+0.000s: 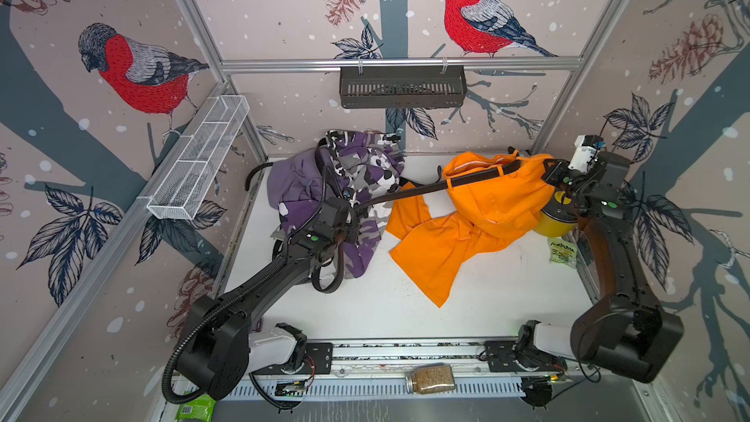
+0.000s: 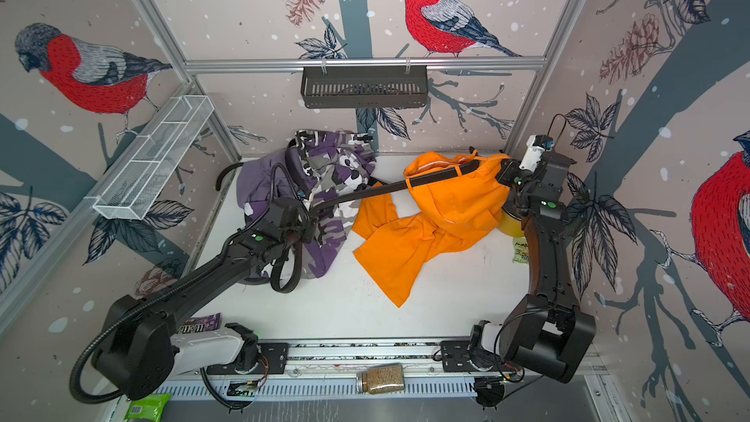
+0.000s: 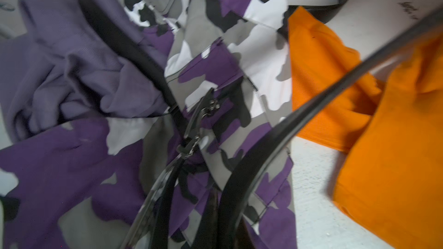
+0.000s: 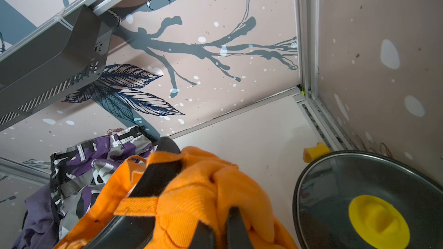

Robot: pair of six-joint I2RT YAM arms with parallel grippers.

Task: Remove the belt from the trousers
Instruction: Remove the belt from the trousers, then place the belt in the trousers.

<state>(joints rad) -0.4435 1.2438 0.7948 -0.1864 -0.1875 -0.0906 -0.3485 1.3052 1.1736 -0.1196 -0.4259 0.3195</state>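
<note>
Bird-and-branch wallpaper covers the walls point(image 1: 284, 14) around a white surface point(image 1: 487, 298). Read that surface as a clock in both top views, with the arm bases at 6. The left arm point(image 1: 264, 278) reaches toward 10 o'clock and the right arm point(image 1: 621, 245) toward 2.

The orange trousers point(image 1: 487, 205) are the largest heap, at 1 to 2 o'clock. Their waist end is held up and the legs trail down toward the centre. The camouflage trousers point(image 1: 365, 164) lie crumpled at 11 o'clock, overlapping the lilac trousers point(image 1: 288, 184) at 10.

A dark belt point(image 1: 406, 194) is threaded through the orange waistband's loops. From there it runs taut across to the left arm's jaws, which are closed on it above the camouflage cloth. A loop of dark strap hangs below them. The right wrist view shows the right arm's jaws clamped on bunched orange cloth at the waistband, just beside the belt.

A yellow pot point(image 1: 554, 223) with a glass lid sits at 3 o'clock, partly hidden by the orange cloth.
</note>
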